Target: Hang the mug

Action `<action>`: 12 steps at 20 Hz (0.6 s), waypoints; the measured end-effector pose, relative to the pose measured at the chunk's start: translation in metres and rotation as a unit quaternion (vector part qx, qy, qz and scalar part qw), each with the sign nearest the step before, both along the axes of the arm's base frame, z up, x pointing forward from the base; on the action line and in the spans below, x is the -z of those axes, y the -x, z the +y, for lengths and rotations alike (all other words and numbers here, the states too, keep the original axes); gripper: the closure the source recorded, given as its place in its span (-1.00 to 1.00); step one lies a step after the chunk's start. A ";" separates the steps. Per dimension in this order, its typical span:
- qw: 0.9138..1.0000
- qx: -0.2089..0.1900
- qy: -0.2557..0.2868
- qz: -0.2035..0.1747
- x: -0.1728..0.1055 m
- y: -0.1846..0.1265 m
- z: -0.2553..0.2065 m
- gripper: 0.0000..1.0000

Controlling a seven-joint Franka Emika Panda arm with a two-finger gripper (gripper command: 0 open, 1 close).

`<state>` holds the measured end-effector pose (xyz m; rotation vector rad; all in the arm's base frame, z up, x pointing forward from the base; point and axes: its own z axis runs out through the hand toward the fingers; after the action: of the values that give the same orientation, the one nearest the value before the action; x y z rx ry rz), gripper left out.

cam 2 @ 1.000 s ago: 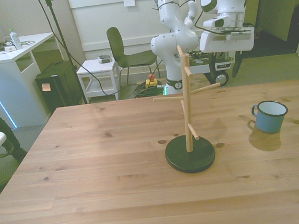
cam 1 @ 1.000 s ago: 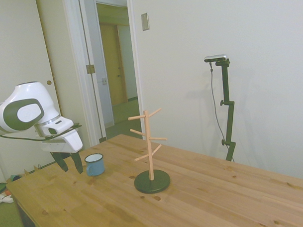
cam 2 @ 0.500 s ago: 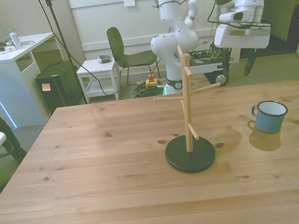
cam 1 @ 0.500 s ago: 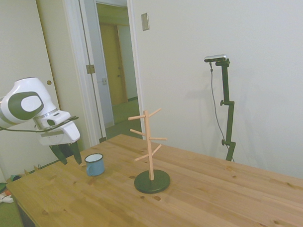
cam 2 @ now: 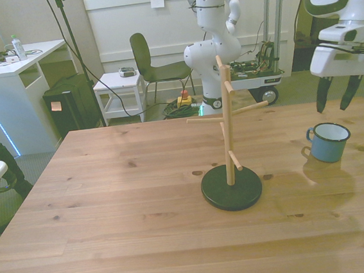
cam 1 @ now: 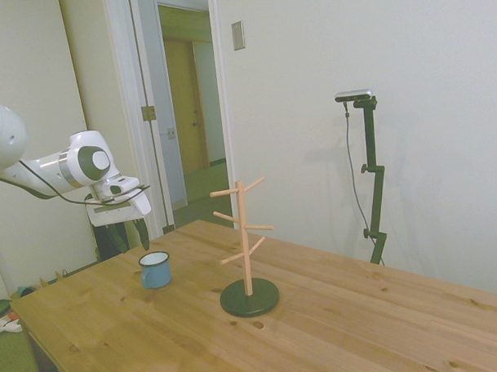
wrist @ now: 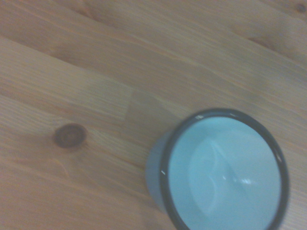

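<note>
A wooden bench [cam 2: 123, 200] fills the front view. Behind it stand a dark chair [cam 2: 145, 59], a small white side table [cam 2: 118, 84] and a white desk [cam 2: 14, 69].

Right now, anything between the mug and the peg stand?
No. In the front view the mug and the peg stand are parted only by bare table; the side view shows the same. The gripper hangs open above the mug.

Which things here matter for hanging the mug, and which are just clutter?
For the job: the mug, upright on the table; the wooden peg stand, pegs bare; the gripper, open, above the mug.

Just about: chair, white side table, desk.
</note>
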<state>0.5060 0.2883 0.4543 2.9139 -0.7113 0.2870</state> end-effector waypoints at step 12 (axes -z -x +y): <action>1.000 0.005 0.004 0.018 0.032 -0.009 0.011 -1.00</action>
<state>0.5150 0.2991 0.4223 2.9002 -0.7177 0.2359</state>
